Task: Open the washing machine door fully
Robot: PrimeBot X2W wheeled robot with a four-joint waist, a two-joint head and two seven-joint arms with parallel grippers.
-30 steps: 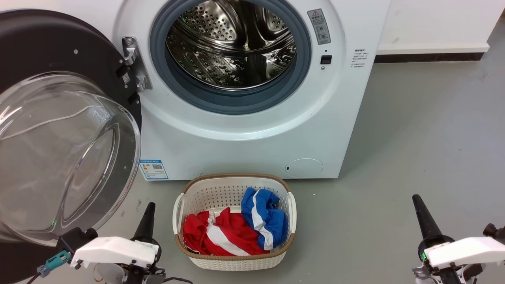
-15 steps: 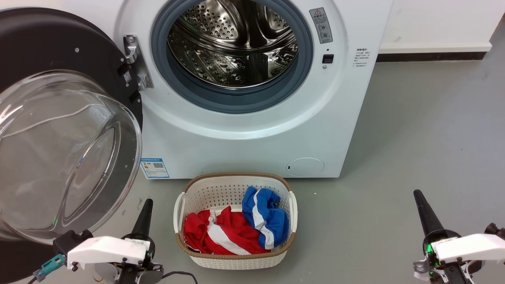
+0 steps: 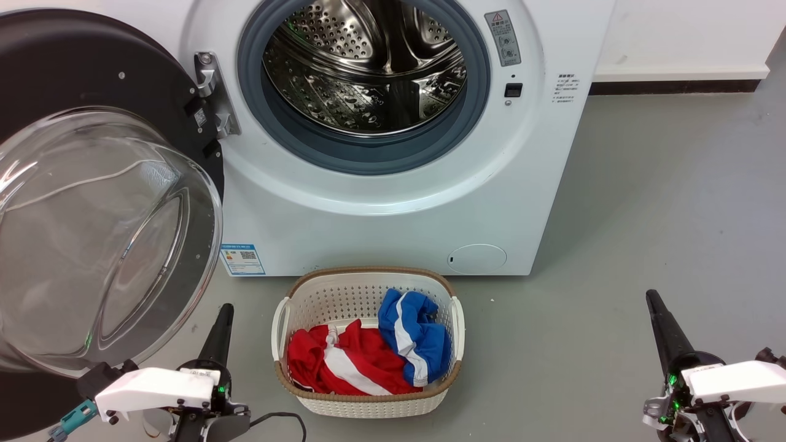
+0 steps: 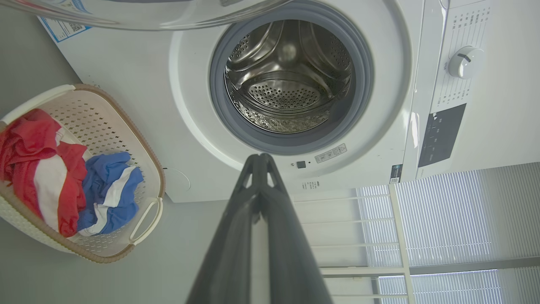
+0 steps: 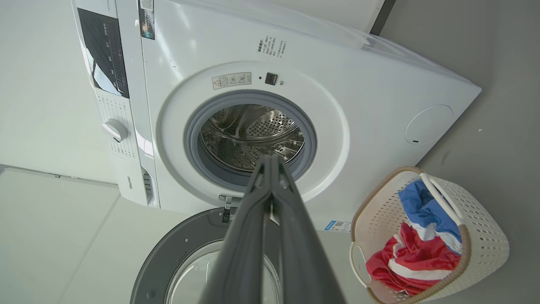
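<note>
Black washing machine door swung open at frame left; washing machine reads Hisense, blue label low; left gripper, right gripper fingers clenched, empty

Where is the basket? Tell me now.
In the head view, the basket sits on the floor at bottom centre, just before the washing machine, right of the open door.

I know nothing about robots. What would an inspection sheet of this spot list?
Surface: grey floor, a few small specks.
Job's things: door swung wide on its hinge; washing machine drum shows no laundry.
Clutter: basket with red and blue clothes.
Grippers: left gripper and right gripper shut, holding nothing.
Cables: dark cable low beside the left gripper.
Surroundings: white wall, dark skirting.
</note>
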